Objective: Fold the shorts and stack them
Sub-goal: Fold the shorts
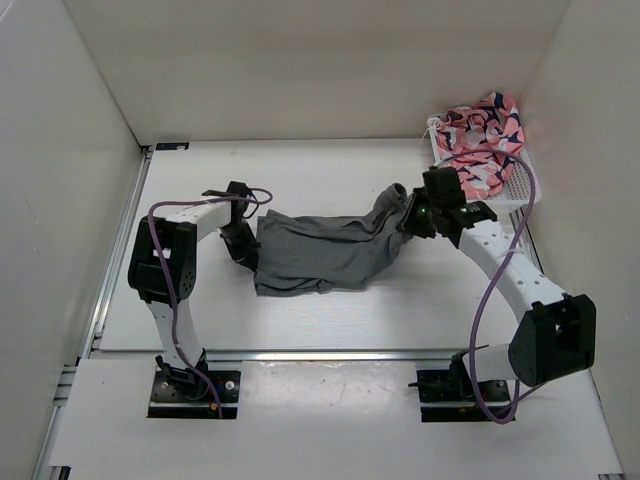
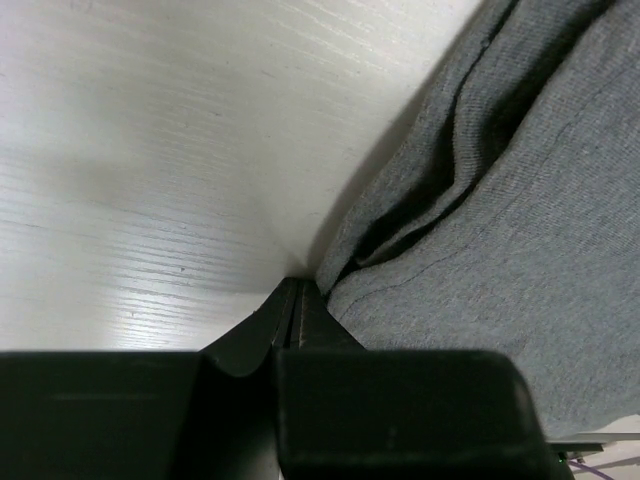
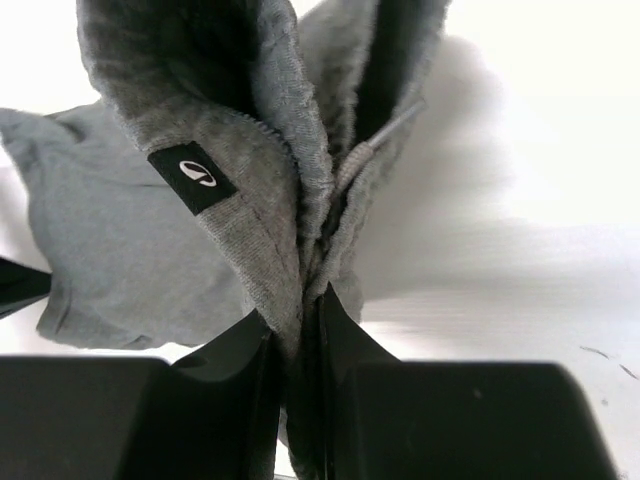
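The grey shorts (image 1: 320, 252) lie spread across the middle of the table. Their right end is lifted and bunched. My right gripper (image 1: 410, 216) is shut on that end. In the right wrist view the gathered waistband (image 3: 255, 215) with a black label (image 3: 197, 176) and a drawstring (image 3: 375, 145) is pinched between my right gripper's (image 3: 305, 305) jaws. My left gripper (image 1: 245, 250) is low at the shorts' left edge. In the left wrist view its jaws (image 2: 298, 288) are together at the fabric's edge (image 2: 480, 250), and creases run out from the tip.
A pink, white and navy patterned garment (image 1: 485, 135) is heaped in a white basket (image 1: 516, 190) at the back right corner, just behind my right arm. White walls enclose the table on the left, back and right.
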`<control>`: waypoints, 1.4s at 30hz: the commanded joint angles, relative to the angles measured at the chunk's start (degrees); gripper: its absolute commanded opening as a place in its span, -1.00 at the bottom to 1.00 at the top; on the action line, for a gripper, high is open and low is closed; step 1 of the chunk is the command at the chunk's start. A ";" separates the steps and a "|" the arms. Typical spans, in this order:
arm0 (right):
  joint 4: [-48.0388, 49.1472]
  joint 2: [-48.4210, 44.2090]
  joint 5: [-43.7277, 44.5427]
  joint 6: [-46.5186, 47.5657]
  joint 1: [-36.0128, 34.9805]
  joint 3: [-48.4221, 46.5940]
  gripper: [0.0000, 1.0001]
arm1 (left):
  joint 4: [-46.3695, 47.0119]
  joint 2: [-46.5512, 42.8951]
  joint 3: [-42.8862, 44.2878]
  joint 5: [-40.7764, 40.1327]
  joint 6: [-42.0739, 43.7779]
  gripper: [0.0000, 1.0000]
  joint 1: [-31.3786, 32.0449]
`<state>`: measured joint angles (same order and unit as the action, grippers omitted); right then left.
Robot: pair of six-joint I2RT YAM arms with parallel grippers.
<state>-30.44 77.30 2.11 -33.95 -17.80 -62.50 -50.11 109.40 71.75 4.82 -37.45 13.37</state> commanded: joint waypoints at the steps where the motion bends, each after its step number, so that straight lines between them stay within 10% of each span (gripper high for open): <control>1: 0.38 1.27 2.20 1.26 -4.25 -5.61 -1.00 | 2.12 1.68 0.76 0.28 -0.52 -0.78 0.26; 26: -7.26 34.31 13.97 4.33 -38.35 -44.96 -1.00 | 2.12 0.74 0.76 2.38 0.01 -0.78 0.26; 31: -5.19 34.44 10.55 5.92 -39.41 -47.38 0.36 | 0.19 -5.42 1.29 8.18 2.64 0.05 -8.34; 33: -0.79 31.26 9.94 6.53 -39.41 -40.99 0.73 | -1.48 -6.13 2.60 9.59 3.78 0.53 -11.24; 35: 0.64 29.58 8.62 6.53 -39.41 -40.07 0.91 | -3.84 -6.13 5.59 9.59 4.49 0.55 -12.39; 39: -1.47 22.67 9.40 5.75 -37.84 -33.87 0.85 | -5.61 -6.39 8.76 5.92 5.02 0.50 -13.01; 42: -0.24 14.75 12.12 2.42 -35.39 -22.90 0.29 | -7.62 -8.24 11.91 0.91 6.25 0.02 -8.82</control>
<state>-31.92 99.66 11.86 -29.08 -55.79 -92.47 -54.94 106.21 80.09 9.52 -33.10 0.38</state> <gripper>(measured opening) 0.682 0.539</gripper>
